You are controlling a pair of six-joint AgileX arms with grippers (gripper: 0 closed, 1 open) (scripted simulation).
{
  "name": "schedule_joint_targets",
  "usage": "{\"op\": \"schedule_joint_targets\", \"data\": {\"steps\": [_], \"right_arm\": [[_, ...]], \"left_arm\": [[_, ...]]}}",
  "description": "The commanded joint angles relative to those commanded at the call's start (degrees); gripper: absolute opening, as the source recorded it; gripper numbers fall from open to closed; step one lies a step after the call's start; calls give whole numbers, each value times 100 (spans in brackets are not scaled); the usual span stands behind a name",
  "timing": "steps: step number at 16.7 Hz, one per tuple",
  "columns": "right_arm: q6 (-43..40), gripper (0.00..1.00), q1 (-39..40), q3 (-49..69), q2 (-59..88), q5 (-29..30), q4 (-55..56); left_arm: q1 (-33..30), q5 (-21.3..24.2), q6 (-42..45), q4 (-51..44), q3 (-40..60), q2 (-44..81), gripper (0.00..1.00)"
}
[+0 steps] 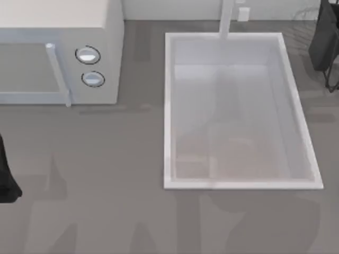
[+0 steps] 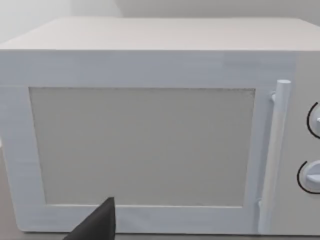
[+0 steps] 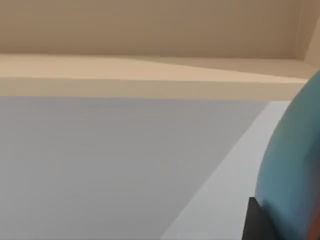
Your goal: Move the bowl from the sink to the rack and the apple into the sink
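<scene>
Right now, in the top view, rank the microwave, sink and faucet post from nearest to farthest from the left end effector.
1. Microwave, top left, nearest the left end effector.
2. Sink, centre-right.
3. Faucet post, at the sink's far rim.

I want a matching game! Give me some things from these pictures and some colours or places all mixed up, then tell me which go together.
Things:
1. sink
2. microwave
3. bowl
4. left arm

Places or colours:
A. glossy blue, close in the right wrist view
B. dark shape at the table's left edge
C. white box with two round knobs, top left
D. white basin right of the microwave

Pairs: 1-D, 2-C, 3-A, 4-B
</scene>
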Motion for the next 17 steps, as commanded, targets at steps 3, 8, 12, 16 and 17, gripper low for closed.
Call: {"op": "schedule_joint_targets", "data": {"steps": [3,8,12,16,17], "right_arm": [[25,0,153,-397,418,123,537],[30,0,185,-457,478,138,598],[30,30,185,-457,478,138,598],[30,60,185,-457,478,138,598],[30,68,185,-457,478,138,598]], "left_arm": [[0,0,0,0,0,0,100],[0,0,0,0,0,0,100],[0,0,0,0,0,0,100],[0,0,0,0,0,0,100],[0,0,0,0,0,0,100]]}}
